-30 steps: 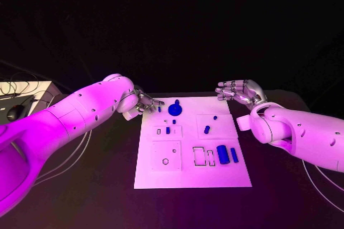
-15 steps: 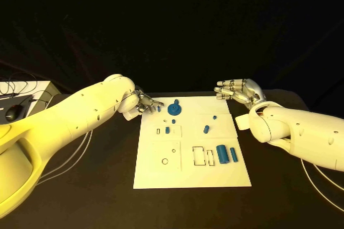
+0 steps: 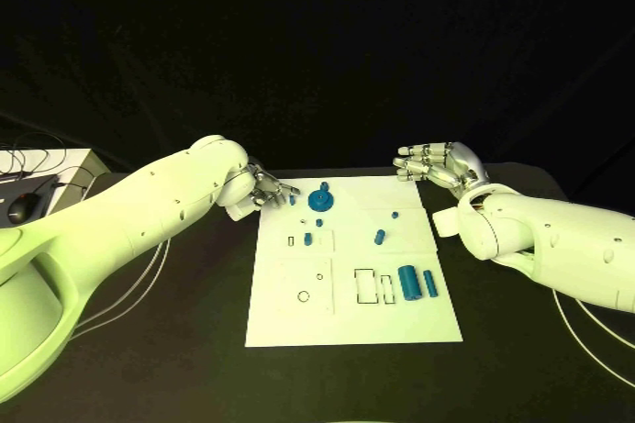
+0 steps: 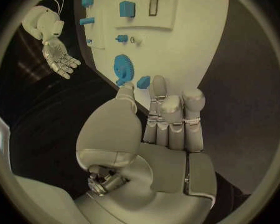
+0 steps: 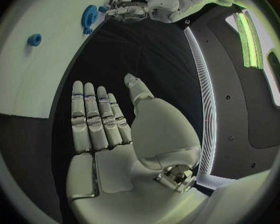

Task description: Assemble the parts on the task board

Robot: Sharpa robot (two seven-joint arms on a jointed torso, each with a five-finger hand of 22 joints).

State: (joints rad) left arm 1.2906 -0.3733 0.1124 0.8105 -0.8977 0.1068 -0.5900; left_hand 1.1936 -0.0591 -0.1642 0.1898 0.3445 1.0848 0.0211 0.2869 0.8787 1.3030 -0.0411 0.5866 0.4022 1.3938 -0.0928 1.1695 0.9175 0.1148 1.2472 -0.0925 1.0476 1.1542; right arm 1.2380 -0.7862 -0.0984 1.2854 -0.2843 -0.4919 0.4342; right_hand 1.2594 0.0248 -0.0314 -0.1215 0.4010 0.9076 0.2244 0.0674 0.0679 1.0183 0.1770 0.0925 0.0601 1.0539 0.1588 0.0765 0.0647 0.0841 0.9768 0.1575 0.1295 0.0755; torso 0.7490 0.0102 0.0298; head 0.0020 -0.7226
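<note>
The white task board (image 3: 350,322) lies mid-table. On it sit a blue gear (image 3: 320,201), several small blue pegs such as one (image 3: 380,237), and two blue cylinders (image 3: 409,279) beside empty slots (image 3: 365,287). My left hand (image 3: 265,192) hovers at the board's far left corner. A small blue piece (image 4: 143,81) lies between its thumb and a fingertip (image 4: 159,82), next to the gear (image 4: 122,67), and I see no firm pinch. My right hand (image 3: 437,166) floats past the far right corner, its palm (image 5: 109,134) flat and its fingers straight, holding nothing.
A grey box with a mouse (image 3: 27,203) and cables sits at the table's left edge. Black tabletop (image 3: 159,350) surrounds the board on every side. White cables trail under both arms.
</note>
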